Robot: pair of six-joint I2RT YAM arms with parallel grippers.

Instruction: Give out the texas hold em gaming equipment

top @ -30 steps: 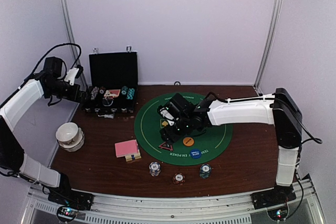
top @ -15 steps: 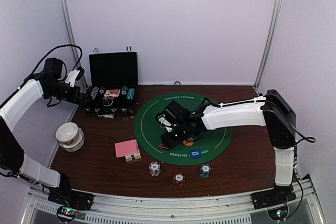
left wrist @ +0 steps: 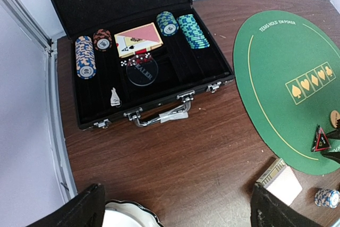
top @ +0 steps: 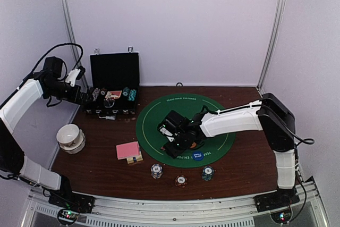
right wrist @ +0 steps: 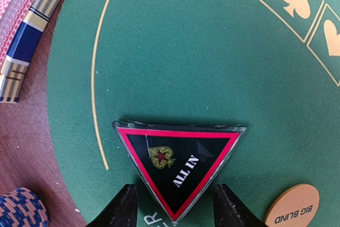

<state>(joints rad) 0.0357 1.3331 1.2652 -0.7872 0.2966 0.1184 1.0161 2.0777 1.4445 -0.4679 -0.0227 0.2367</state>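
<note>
The red-edged "ALL IN" triangle marker (right wrist: 178, 168) lies flat on the green mat (right wrist: 202, 51). My right gripper (right wrist: 175, 191) is low over it, one finger on each side of its lower tip, with a thin gap on both sides. From above, the right gripper (top: 173, 143) covers the marker. An orange button (right wrist: 295, 207) sits just right of it and a blue button (top: 197, 156) lies near the mat's front edge. Pink-backed cards (top: 128, 150) and three chip stacks (top: 181, 181) rest on the wood in front. My left gripper (left wrist: 178, 208) hangs open and empty above the table's left side.
The open black chip case (left wrist: 133, 51) holds chip stacks, a card deck and a clear dealer disc at the back left. A white bowl (top: 70, 136) sits at the left edge. A striped card box (right wrist: 26, 41) lies under the pink cards.
My right gripper has moved forward across the mat and come down over the triangle marker, its jaws narrowing. The left arm has stayed put.
</note>
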